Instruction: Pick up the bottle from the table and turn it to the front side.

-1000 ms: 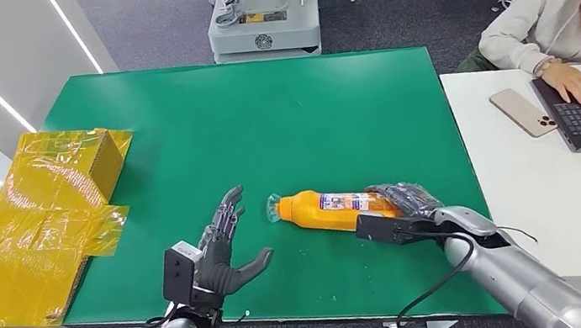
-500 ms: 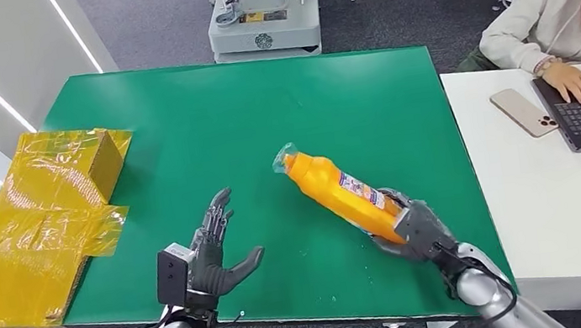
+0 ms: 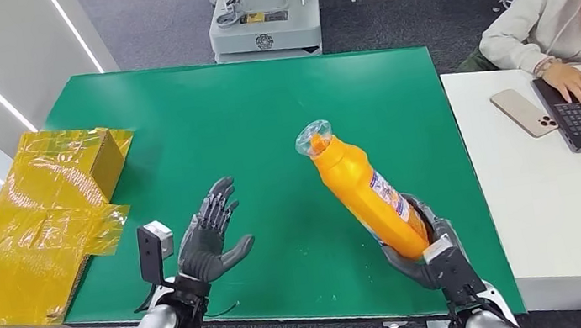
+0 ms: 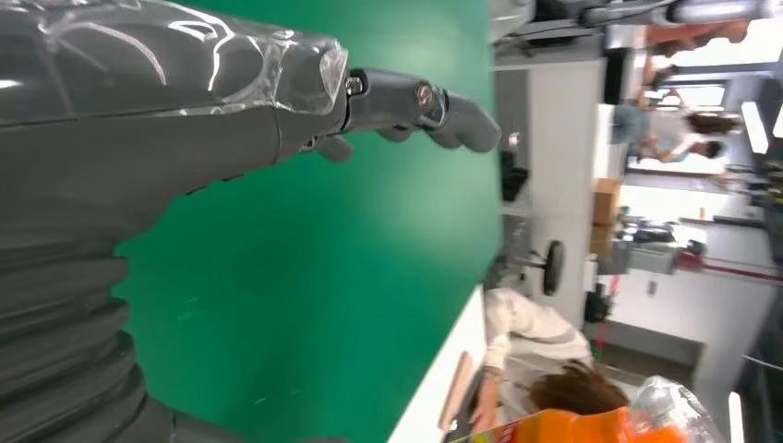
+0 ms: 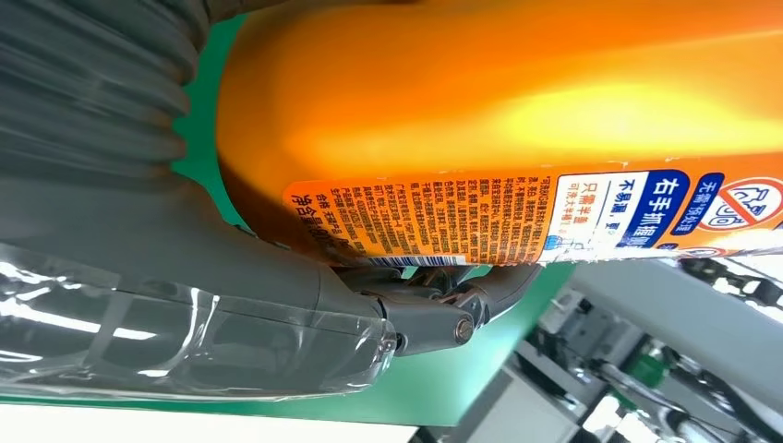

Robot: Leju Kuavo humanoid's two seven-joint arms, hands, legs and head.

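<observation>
Orange bottle [image 3: 360,185], tilted (printed label visible), plastic-wrapped cap

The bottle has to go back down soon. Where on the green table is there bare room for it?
The green table is bare across its far half, and in the middle between the left hand and the bottle held by the right hand. The left edge is crowded by the yellow wrapped box.

An orange plastic bottle [image 3: 363,190] is being held off the green table [image 3: 247,119] near its right front edge. It is tilting, base low and near, capped neck pointing up and leftward. Clear plastic film is wrapping its top. A printed label [image 5: 517,217] with dense text is running along its side.
</observation>
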